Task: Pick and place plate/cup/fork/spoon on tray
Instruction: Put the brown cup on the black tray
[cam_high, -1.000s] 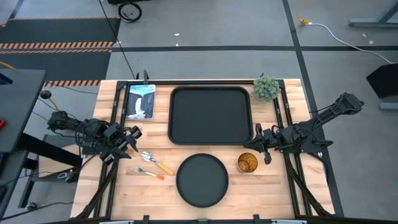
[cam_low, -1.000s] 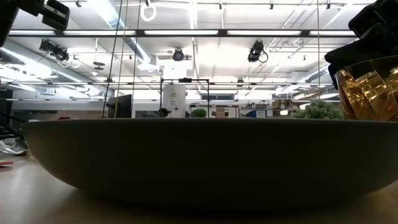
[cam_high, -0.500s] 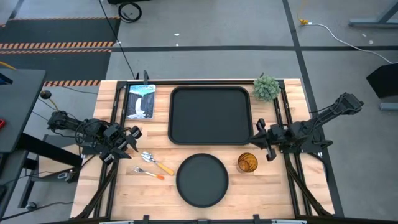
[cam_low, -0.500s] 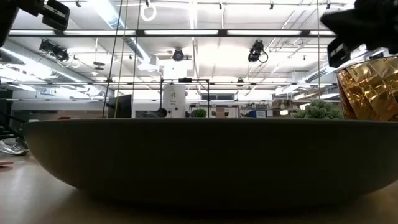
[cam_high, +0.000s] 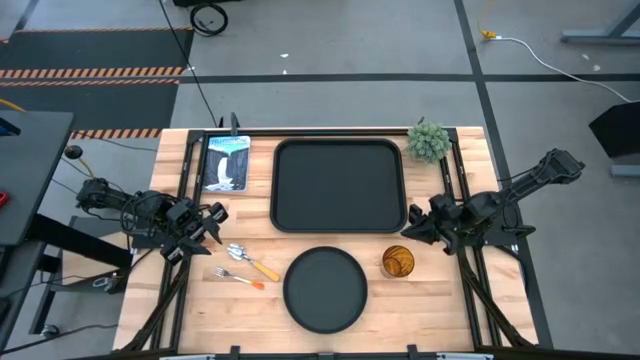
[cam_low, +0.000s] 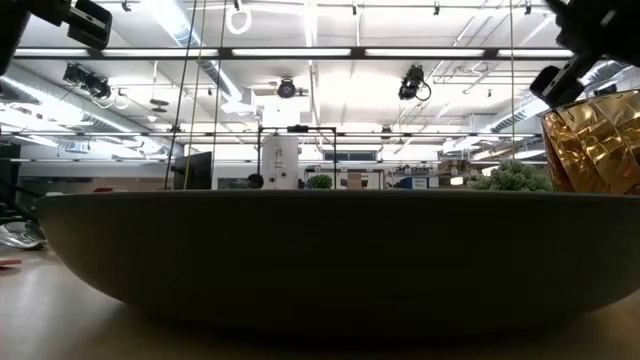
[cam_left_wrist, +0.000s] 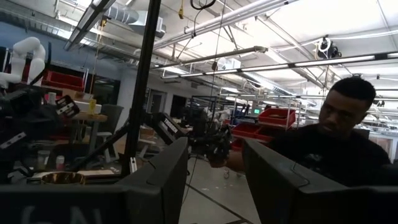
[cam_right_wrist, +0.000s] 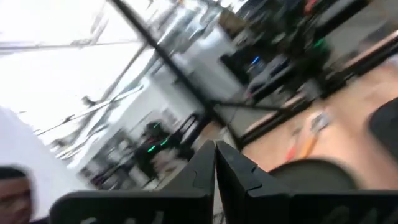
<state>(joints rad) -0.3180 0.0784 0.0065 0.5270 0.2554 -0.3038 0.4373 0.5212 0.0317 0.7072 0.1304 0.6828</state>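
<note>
Wooden bench; no legible writing. Black tray centre-rear, plate in front, cup beside it, spoon and fork left; picture card, plant flank tray. Right hand closed near cup; left hand open near spoon.

Bright overhead strip lighting, soft shadows — right wrist view motion-blurred
</note>
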